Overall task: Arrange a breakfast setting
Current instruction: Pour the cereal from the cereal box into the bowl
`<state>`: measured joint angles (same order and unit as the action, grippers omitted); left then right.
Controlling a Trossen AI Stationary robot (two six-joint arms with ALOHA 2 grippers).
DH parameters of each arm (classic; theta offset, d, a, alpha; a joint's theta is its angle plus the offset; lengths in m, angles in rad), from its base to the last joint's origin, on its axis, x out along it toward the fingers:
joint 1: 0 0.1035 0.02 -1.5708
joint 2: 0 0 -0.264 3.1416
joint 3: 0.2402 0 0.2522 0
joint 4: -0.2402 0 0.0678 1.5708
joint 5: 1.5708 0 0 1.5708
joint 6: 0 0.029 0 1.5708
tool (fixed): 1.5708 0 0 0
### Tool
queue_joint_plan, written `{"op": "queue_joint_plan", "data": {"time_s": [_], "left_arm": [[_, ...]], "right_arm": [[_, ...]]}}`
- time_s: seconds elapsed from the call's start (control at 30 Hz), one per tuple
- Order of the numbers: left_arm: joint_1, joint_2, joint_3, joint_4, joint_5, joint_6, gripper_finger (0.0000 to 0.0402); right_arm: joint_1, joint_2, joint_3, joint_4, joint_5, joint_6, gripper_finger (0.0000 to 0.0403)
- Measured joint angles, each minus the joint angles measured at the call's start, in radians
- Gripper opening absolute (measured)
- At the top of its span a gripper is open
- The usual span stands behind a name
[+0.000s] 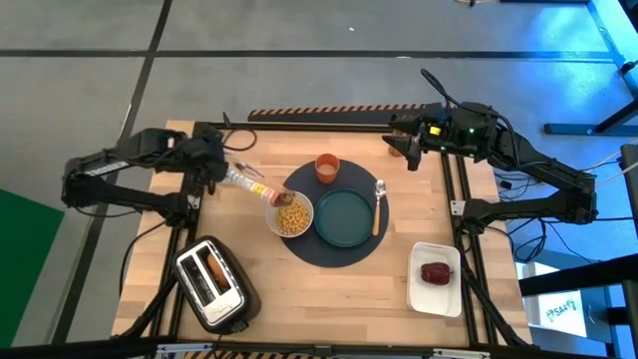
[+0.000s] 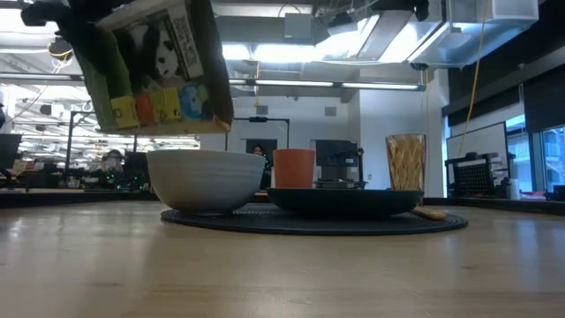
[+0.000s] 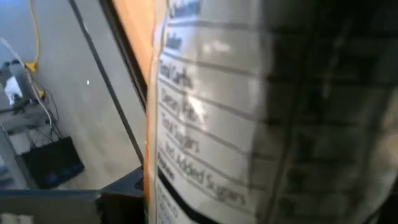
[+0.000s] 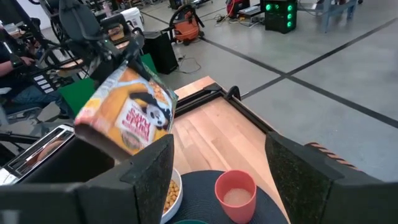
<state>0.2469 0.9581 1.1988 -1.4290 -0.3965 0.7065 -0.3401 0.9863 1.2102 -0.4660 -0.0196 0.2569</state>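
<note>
My left gripper (image 1: 217, 172) is shut on a cereal box (image 1: 254, 185) with a panda print (image 4: 127, 115), tilted over the white bowl (image 1: 291, 216). The bowl holds yellow cereal and sits on the left part of the round dark-grey mat (image 1: 334, 251). The teal plate (image 1: 346, 216) lies at the mat's middle, with the spoon (image 1: 379, 204) on its right. The small orange cup (image 1: 327, 167) stands at the mat's far edge. The dark-red fruit (image 1: 436, 272) lies on the white tray (image 1: 437, 299). My right gripper (image 1: 411, 150) is open and empty above the table's far right. My left gripper holds the cereal box by its raised end (image 4: 112, 71), the end away from the bowl, coming from the table's left side. The box is lifted clear and slants down toward the bowl, its lower end (image 1: 282, 196) over the bowl's rim. The fingers themselves are in sight at the box's raised end.
A silver toaster (image 1: 212, 282) stands at the near left with a brown toasted piece (image 1: 215, 270) in one slot. The white tray lies at the near right. Bare wood lies between toaster and tray along the near edge.
</note>
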Motion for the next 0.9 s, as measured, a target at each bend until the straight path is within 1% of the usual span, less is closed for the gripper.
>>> {"op": "queue_joint_plan", "data": {"time_s": [0.2,0.27,0.37,0.5,0.6,0.8,0.9], "left_arm": [[0.017,-0.096,0.0,-0.003,0.001,-0.091,0.0199],[0.018,-0.122,0.0,0.0,0.011,-0.139,0.0199],[0.018,-0.161,0.0,0.04,0.033,-0.229,0.0199],[0.018,-0.212,0.0,0.163,0.078,-0.356,0.0199],[0.018,-0.242,0.0,0.269,0.077,-0.429,0.0195],[0.018,-0.276,0.0,0.423,0.077,-0.572,0.0164],[0.018,-0.278,0.0,0.534,0.134,-0.623,0.0151]], "right_arm": [[0.0,0.0,0.0,0.019,-0.002,0.0,0.0244],[0.0,0.0,0.0,0.054,-0.026,0.005,0.0244],[0.0,0.014,0.0,0.147,-0.091,0.031,0.0244],[0.009,0.053,0.0,0.259,-0.158,0.035,0.0244],[0.035,0.084,0.0,0.31,-0.164,0.034,0.0244],[0.068,0.155,0.0,0.348,-0.166,0.027,0.0244],[0.085,0.219,0.0,0.454,-0.176,0.027,0.0244]]}}
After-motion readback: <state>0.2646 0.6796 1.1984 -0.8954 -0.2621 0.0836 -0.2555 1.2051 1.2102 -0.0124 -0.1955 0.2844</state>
